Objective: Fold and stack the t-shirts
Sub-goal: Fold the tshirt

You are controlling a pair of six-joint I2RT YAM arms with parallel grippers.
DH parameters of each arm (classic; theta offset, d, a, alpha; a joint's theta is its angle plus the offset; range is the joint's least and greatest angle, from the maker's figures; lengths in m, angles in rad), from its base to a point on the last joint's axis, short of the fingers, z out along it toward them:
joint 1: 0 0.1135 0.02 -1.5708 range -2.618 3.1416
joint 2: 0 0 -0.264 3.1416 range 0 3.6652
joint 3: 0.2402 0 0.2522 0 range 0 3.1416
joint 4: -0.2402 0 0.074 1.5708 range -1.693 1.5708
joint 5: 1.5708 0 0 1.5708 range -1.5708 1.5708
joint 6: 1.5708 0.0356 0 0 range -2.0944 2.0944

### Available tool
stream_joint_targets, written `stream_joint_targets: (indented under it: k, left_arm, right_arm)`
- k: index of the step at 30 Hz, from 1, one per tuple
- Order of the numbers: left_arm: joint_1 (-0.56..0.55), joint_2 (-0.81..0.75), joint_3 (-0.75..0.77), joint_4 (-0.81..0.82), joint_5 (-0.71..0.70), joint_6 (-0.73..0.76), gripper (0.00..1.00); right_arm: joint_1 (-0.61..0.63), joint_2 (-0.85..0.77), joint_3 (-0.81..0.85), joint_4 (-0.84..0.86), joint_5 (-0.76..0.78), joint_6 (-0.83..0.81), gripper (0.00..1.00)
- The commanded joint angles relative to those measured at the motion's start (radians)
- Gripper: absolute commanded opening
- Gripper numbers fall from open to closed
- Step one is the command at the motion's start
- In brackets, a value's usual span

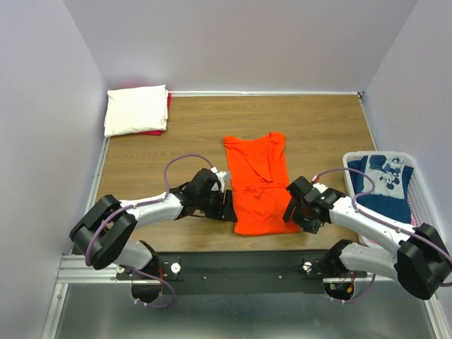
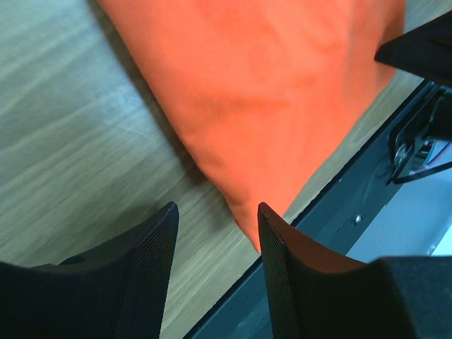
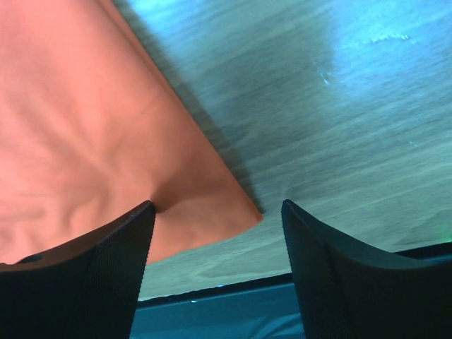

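From above, your orange t-shirt (image 1: 258, 183) lies flat in the middle of the counter (image 1: 191, 134), collar at the far end and hem toward the near edge. Its sides look turned in, so it reads as a long strip. Your left hand (image 1: 227, 205) sits low at the shirt's near left corner, and your right hand (image 1: 293, 212) sits at its near right corner. In the far left corner a folded cream-white t-shirt (image 1: 135, 109) rests on a red-pink t-shirt (image 1: 152, 132), of which only an edge shows. At the right side a white lattice basket (image 1: 424, 201) holds a navy t-shirt (image 1: 385, 187) with a white cartoon print.

In the left wrist view, your left hand (image 2: 217, 212) has its fingers moderately apart, with bare counter (image 2: 70, 141) showing between them. The pointed corner of the orange t-shirt (image 2: 268, 92) ends just beside one fingertip, and you cannot tell whether the two touch. Nothing is pinched. A dark rail (image 2: 339, 205) runs along the counter's near edge beyond the cloth.

In the right wrist view, your right hand (image 3: 217, 205) is spread wide. One finger hangs over the orange t-shirt (image 3: 85, 141) and the other over bare counter (image 3: 339, 106). The shirt's corner lies in the gap between them, flat on the wood and not gripped.
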State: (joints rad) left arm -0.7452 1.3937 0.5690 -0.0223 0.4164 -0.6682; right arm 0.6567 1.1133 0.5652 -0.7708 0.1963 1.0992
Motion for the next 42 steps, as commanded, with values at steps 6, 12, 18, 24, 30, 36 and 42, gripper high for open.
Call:
stream_joint_targets:
  k: [6, 12, 18, 24, 30, 36, 42]
  left_arm:
    - [-0.059, -0.027, -0.023, 0.016, 0.042, -0.042, 0.57]
    - [-0.097, -0.047, -0.046, 0.018, 0.045, -0.076, 0.55]
    - [-0.123, -0.033, -0.050, 0.016, 0.035, -0.100, 0.51]
    - [-0.140, 0.001, -0.047, 0.061, 0.015, -0.125, 0.46]
    - [-0.157, 0.030, -0.047, 0.082, 0.012, -0.148, 0.40]
    - [-0.166, 0.064, -0.041, 0.084, 0.004, -0.151, 0.32]
    - [-0.161, 0.053, -0.005, 0.016, -0.067, -0.136, 0.06]
  right_arm:
    - [-0.008, -0.021, -0.037, -0.042, 0.009, 0.025, 0.68]
    - [-0.008, -0.009, -0.044, -0.028, 0.006, 0.016, 0.63]
    - [-0.008, 0.010, -0.045, 0.011, 0.003, 0.007, 0.59]
    - [-0.008, 0.026, -0.056, 0.042, -0.014, -0.004, 0.54]
    - [-0.006, 0.013, -0.064, 0.044, -0.034, -0.015, 0.53]
    - [-0.008, 0.026, -0.067, 0.071, -0.080, -0.047, 0.42]
    - [-0.006, 0.043, -0.065, 0.133, -0.168, -0.102, 0.30]
